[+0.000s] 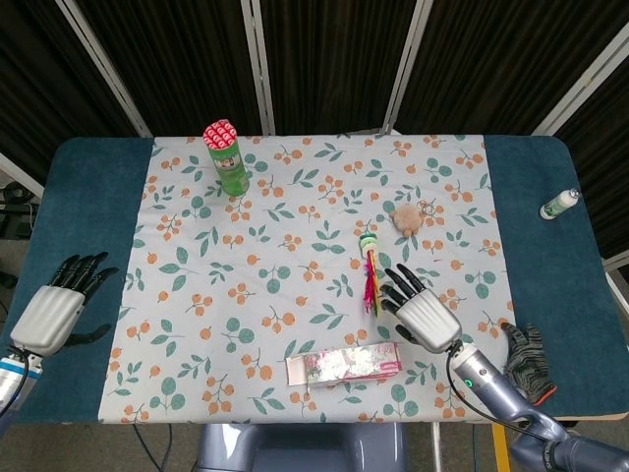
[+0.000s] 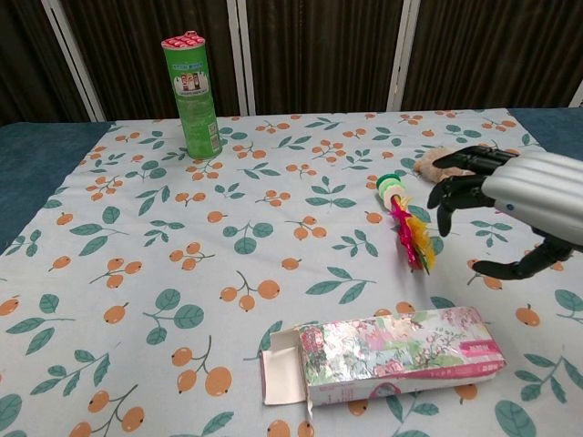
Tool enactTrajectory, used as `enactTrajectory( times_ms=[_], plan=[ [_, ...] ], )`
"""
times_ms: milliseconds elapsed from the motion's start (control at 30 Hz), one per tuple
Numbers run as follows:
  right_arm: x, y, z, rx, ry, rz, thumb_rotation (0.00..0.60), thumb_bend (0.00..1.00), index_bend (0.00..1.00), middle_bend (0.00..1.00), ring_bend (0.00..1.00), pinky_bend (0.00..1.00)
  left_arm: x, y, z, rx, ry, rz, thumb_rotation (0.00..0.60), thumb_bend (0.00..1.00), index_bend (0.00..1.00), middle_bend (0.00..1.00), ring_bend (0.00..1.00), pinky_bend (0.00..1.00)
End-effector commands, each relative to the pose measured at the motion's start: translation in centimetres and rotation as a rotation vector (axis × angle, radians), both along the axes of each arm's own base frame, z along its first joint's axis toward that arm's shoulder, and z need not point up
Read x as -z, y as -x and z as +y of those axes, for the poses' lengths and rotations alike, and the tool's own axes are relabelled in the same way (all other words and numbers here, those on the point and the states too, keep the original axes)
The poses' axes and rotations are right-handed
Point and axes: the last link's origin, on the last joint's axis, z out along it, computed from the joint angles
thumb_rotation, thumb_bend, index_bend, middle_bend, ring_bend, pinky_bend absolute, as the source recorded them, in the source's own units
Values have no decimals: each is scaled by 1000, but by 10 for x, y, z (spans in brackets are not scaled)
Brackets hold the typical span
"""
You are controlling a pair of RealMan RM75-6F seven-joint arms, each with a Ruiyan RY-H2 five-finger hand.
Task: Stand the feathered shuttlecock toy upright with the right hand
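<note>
The feathered shuttlecock toy (image 1: 371,274) (image 2: 406,225) lies flat on the patterned cloth, its green and white base toward the back and its pink and yellow feathers toward the front. My right hand (image 1: 422,315) (image 2: 524,195) hovers just right of the feathers, fingers spread, holding nothing and not touching the toy. Over the blue table edge at the far left my left hand (image 1: 56,308) stays open and empty; it shows only in the head view.
A green canister (image 1: 226,156) (image 2: 192,95) stands at the back left. A tan fluffy ball (image 1: 406,217) (image 2: 443,166) lies behind the toy. An open pink carton (image 1: 344,365) (image 2: 387,353) lies near the front edge. A small bottle (image 1: 559,205) and a dark glove (image 1: 527,348) are at the right.
</note>
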Motion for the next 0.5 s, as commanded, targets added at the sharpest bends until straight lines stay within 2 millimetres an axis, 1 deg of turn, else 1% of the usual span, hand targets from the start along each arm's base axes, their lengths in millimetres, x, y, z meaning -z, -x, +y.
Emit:
enactTrajectory(
  times_ms=[33,167,333,500],
  plan=[
    [9,-3,-4,5,-10,-9,600,196,418,237,9,0,0,0,0,0,1,0,573,252,140,0,0,0],
    [15,-7,-11,7,2,-20,600,196,413,238,10,0,0,0,0,0,1,1,576,253,140,0,0,0],
    [17,-12,-20,1,34,-48,600,197,410,238,10,0,0,0,0,-1,0,2,574,255,140,0,0,0],
    [20,-12,-26,16,40,-47,600,197,400,238,10,0,0,0,0,-2,0,1,574,254,141,0,0,0]
  ],
)
